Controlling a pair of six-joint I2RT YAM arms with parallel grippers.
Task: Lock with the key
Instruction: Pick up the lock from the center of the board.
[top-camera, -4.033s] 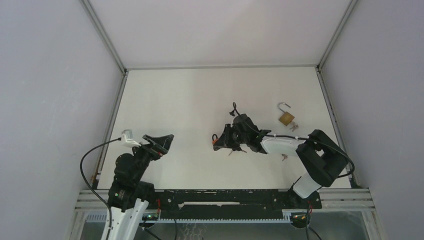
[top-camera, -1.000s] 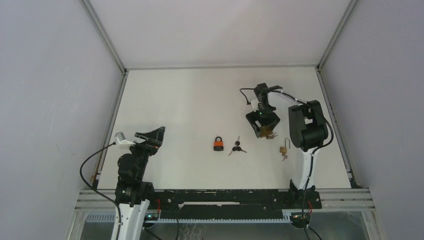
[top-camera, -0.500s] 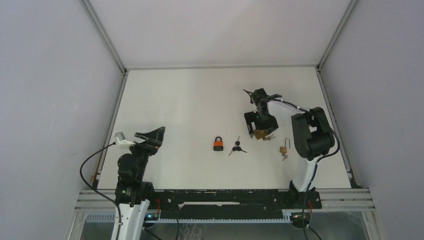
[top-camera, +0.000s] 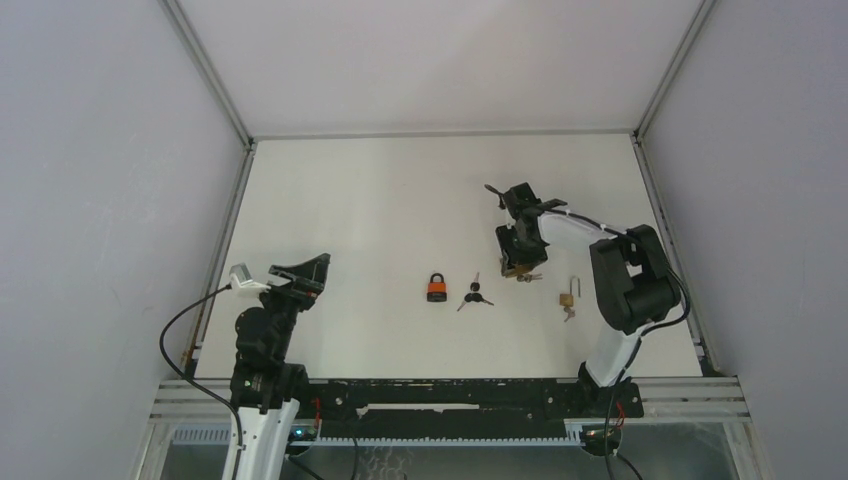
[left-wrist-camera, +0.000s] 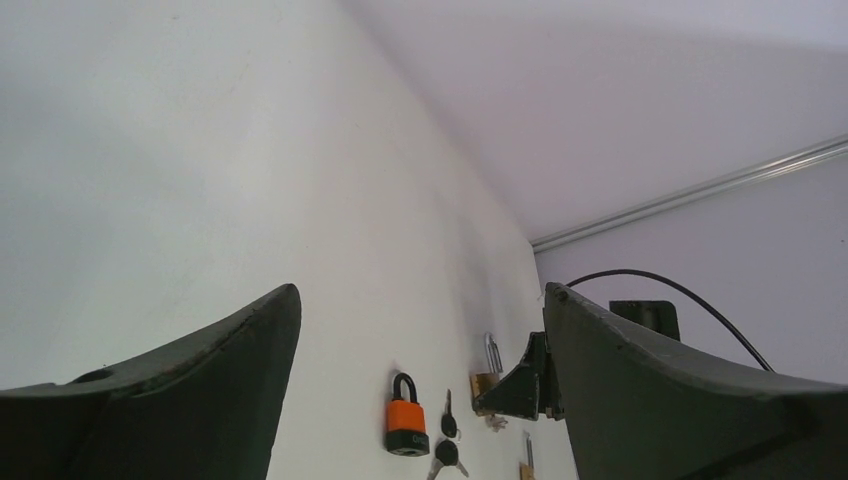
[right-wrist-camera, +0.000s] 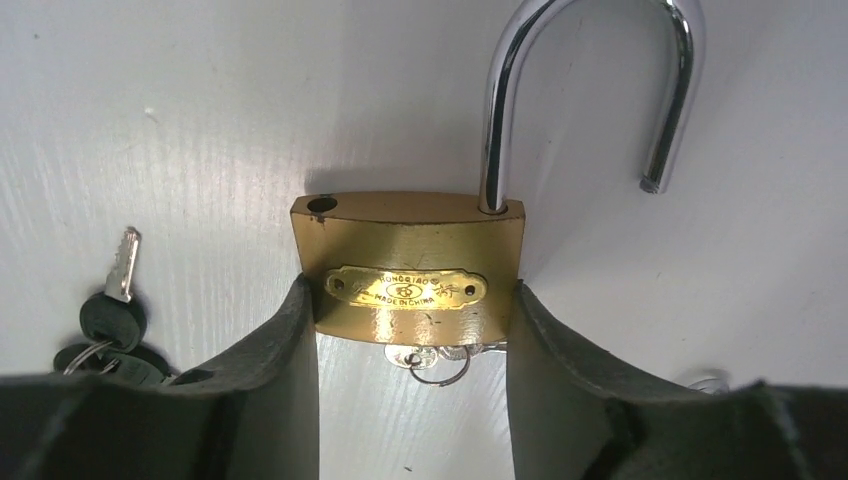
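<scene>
My right gripper (top-camera: 516, 258) is shut on the body of a large brass padlock (right-wrist-camera: 408, 262), one finger on each side. Its steel shackle (right-wrist-camera: 590, 90) stands open. Small silver keys on a ring (right-wrist-camera: 437, 357) hang at the padlock's underside. An orange padlock (top-camera: 436, 288) with its shackle closed lies at table centre, with three black-headed keys (top-camera: 475, 295) just right of it. These black keys also show in the right wrist view (right-wrist-camera: 108, 322). My left gripper (top-camera: 303, 271) is open and empty, raised at the near left, facing the orange padlock (left-wrist-camera: 405, 427).
A small brass padlock (top-camera: 567, 297) with an open shackle lies on the white table right of the black keys, near my right arm's elbow. Grey walls with metal rails (top-camera: 210, 75) enclose the table on three sides.
My right gripper has left the orange padlock at centre, taken the large brass padlock at the right, and carried it left and nearer, toward the black keys. The left arm barely moved.
</scene>
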